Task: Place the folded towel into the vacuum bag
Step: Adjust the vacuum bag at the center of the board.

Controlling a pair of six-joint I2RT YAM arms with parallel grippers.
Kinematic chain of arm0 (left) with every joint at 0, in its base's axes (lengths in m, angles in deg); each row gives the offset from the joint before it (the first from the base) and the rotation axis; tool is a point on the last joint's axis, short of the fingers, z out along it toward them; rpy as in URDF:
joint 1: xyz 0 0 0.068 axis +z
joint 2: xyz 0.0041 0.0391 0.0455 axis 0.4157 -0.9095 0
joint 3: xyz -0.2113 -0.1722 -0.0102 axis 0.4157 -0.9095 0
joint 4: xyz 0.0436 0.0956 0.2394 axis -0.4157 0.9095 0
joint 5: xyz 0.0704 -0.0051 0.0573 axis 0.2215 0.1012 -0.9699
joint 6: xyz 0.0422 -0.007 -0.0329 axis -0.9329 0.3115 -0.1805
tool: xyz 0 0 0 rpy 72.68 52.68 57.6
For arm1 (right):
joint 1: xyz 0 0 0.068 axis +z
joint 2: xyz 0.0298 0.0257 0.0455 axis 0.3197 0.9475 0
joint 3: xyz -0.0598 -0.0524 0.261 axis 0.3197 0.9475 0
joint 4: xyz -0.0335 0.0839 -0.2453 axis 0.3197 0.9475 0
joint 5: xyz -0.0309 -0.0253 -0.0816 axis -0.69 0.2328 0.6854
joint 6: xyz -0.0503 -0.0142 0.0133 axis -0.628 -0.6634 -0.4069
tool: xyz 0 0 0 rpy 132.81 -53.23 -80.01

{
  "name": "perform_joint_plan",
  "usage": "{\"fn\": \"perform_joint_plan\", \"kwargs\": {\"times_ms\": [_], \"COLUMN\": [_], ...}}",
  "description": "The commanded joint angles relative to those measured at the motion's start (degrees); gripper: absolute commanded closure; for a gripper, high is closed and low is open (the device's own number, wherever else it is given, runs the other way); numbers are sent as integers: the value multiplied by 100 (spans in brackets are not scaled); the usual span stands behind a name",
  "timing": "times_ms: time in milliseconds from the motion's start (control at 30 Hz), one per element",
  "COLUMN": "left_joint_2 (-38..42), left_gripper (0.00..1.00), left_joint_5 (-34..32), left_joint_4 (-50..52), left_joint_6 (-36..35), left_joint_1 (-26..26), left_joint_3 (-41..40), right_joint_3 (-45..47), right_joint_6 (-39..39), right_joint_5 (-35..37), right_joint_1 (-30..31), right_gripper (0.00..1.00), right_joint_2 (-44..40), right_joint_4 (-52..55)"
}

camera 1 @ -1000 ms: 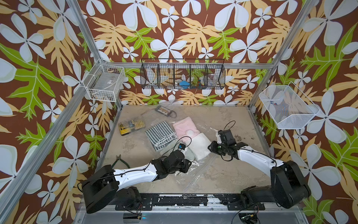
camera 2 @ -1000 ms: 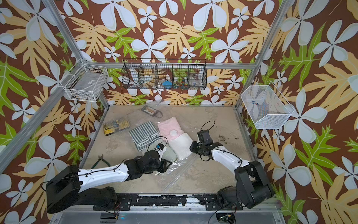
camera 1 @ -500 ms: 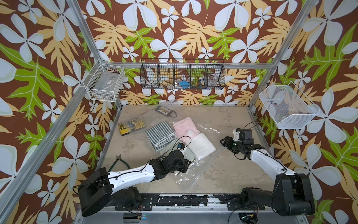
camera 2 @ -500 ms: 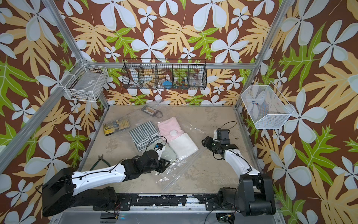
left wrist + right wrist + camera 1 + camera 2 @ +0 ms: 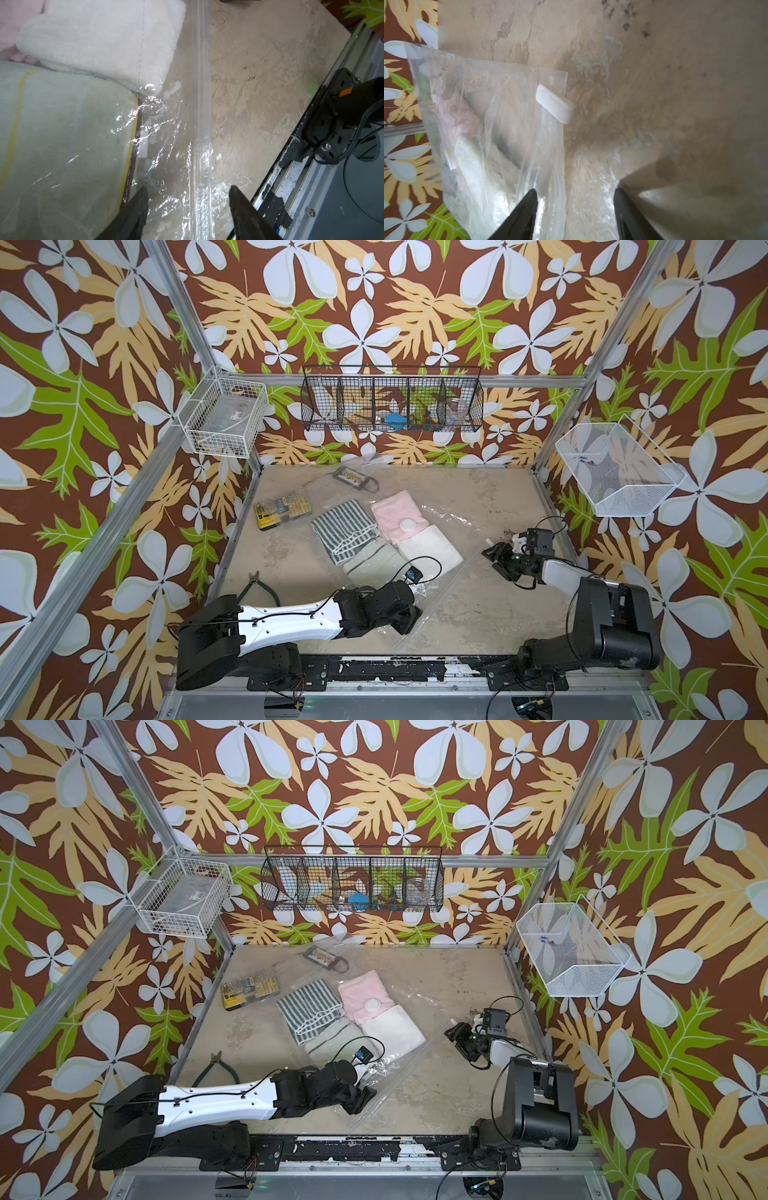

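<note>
A: Whereabouts of the vacuum bag (image 5: 436, 589)?

B: Flat on the table (image 5: 498, 489), spread from the far middle down toward the near edge. Clear, crinkled, catching glare. Round white valve disc (image 5: 408, 524) resting over a pink towel (image 5: 392, 510).

A: And the folded towels?

B: Pink towel, white towel (image 5: 430, 549) and pale green towel (image 5: 372, 564) under the plastic, packed side by side. White and pale green touching along one edge in the left wrist view. Striped towel (image 5: 345, 531) just beside them; under the film or not, hard to tell.

A: Left fingers?

B: Left gripper (image 5: 188, 187) low over the near end of the bag. Fingers (image 5: 137, 205) apart, astride the zip strip (image 5: 200, 124), clamped on nothing.

A: Right fingers?

B: Right gripper (image 5: 574, 189) at the bag's right corner, well apart from the left one. Fingers (image 5: 525, 209) spread as well, one above the plastic edge, the other above bare table. Nothing gripped. Small white slider clip (image 5: 554, 104) on the strip just ahead.

A: Anything else on the table?

B: Yellow bit case (image 5: 282, 511) left of the striped towel; pliers (image 5: 259, 587) near the left edge.
</note>
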Motion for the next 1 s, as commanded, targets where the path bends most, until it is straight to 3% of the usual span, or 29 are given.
{"fn": "perform_joint_plan", "kwargs": {"times_ms": [0, 267, 500, 833, 967], "left_joint_2": [-149, -649, -1048, -1732, -2038], "left_gripper": [34, 29, 28, 29, 35], "left_joint_5": [-144, -100, -396, -568, -932], "left_joint_4": [461, 1017, 1262, 1688, 2049], "left_joint_6": [-182, -231, -222, -214, -191], "left_joint_1": [-137, -726, -866, -1141, -1141], "left_joint_3": [201, 664, 568, 817, 961], "right_joint_3": [-10, -113, -176, -212, -220], "right_joint_6": [326, 710, 746, 832, 861], "right_joint_5": [-84, -260, -357, -471, -489], "right_joint_1": [13, 206, 227, 222, 223], "right_gripper": [41, 50, 68, 73, 74], "right_joint_2": [371, 795, 684, 758, 728], "right_joint_4": [-630, -1364, -1396, -1517, -1550]}}
